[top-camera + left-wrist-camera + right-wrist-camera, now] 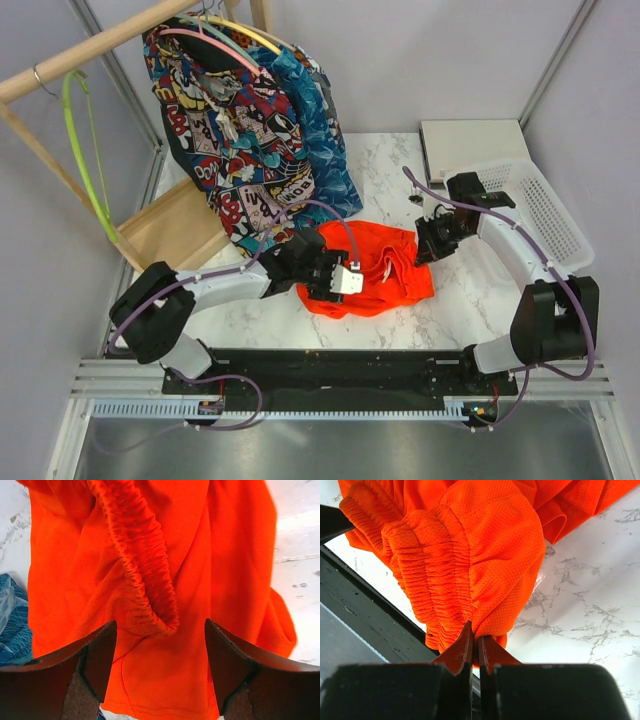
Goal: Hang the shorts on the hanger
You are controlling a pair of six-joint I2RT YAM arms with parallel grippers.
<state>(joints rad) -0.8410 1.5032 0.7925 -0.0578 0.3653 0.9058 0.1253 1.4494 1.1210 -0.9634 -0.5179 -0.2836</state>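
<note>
Two grippers working one pair of shorts [385, 262], crumpled mid-table on the marble top [470, 300].

Right gripper [476, 645]: pinched tight on a bunched piece of elastic waistband at the shorts' right edge.

Left gripper [160, 630]: spread wide, fingers [95, 670] either side of a waistband fold in from the shorts' left edge, nothing clamped.

Room:
- Right of the shorts: bare marble up to the white basket [545, 215].
- Near side: the shorts' hem is close to the black base rail [320, 365].
- Far left is tight: the comic-print garment [225, 160] hangs down to just beside the shorts' far-left corner, with the blue garment [325, 160] touching it on the right.

The lime-green hanger [85, 150] hangs by itself on the wooden rail [90, 55] at far left. It is well apart from the shorts, with open air around it.

Count: 1 shorts, 1 lime hanger, 2 hung garments, 1 pink hanger [215, 48], 1 grey-green hanger and 1 yellow hanger [255, 33] on top of them, 1 basket.
</note>
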